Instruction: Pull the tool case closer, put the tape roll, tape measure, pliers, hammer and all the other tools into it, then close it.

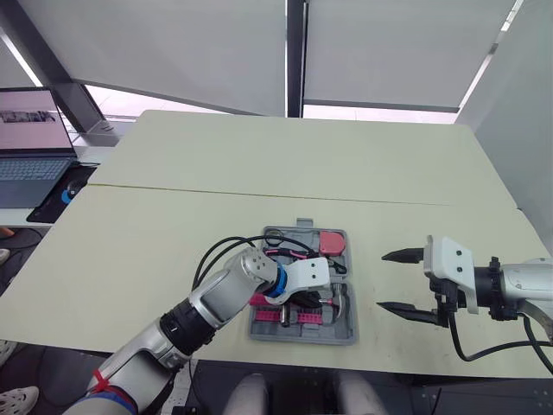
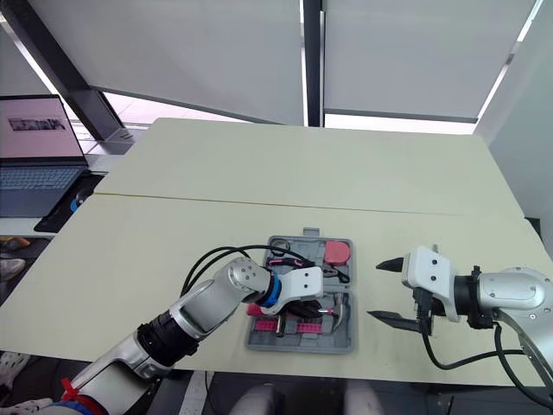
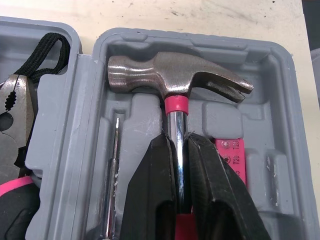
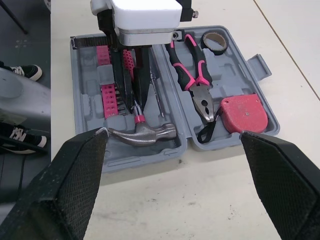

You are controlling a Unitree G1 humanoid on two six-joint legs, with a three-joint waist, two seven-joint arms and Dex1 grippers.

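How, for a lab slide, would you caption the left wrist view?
Left gripper shut on the hammer just below its head, which lies inside the grey tool case.

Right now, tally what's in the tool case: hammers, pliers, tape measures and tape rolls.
hammer: 1, held by the left gripper
pliers: 1
tape measure: 1
tape roll: 1
total: 4

Inside tool case [image 4: 145, 159]: hammer [image 4: 142, 134], pliers [image 4: 192, 80], tape measure [image 4: 245, 112], tape roll [image 4: 216, 42]
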